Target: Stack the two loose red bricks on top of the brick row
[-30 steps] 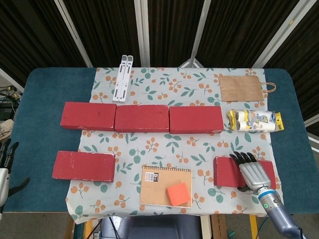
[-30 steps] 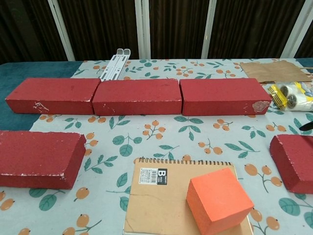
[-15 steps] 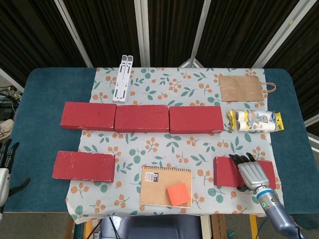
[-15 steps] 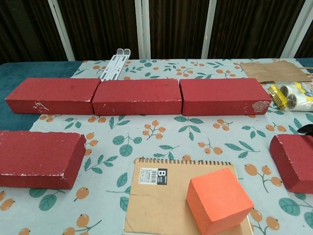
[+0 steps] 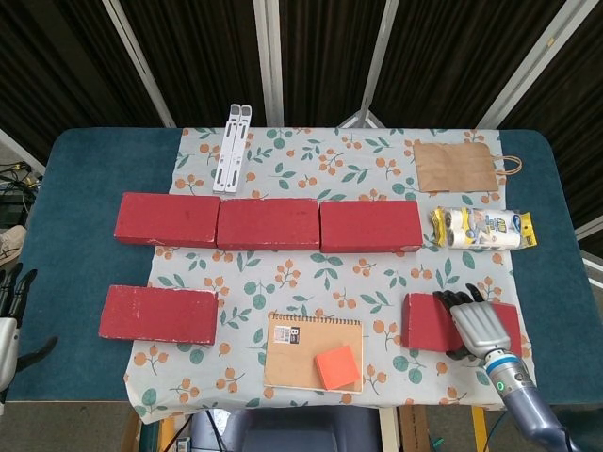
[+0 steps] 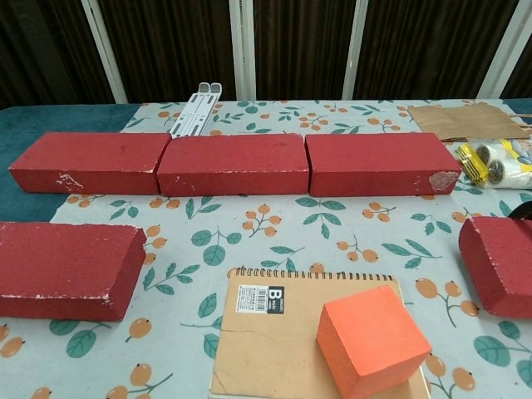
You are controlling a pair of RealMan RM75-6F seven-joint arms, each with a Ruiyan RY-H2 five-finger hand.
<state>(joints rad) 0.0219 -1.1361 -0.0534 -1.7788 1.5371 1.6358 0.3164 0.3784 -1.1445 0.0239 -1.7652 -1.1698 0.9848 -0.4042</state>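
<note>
Bricks first, from the head view: the brick row lies across the middle of the desk, three end to end. One loose brick sits near the left front, untouched. The other loose brick is just being lifted at the right front under my right robot hand, whose fingers drape over its top and far edge; I cannot tell how firmly they have clamped it. My left robot hand waits off the desk's left edge, fingers apart, holding nothing. My worry is a grip set toward one end: the brick could tip or slide out on lifting and land on the notebook.

From the chest view, only that right brick's near corner shows at the frame edge, and the grip is out of sight. The notebook's sticker reads "B"; the orange block rests on its cover.
</note>
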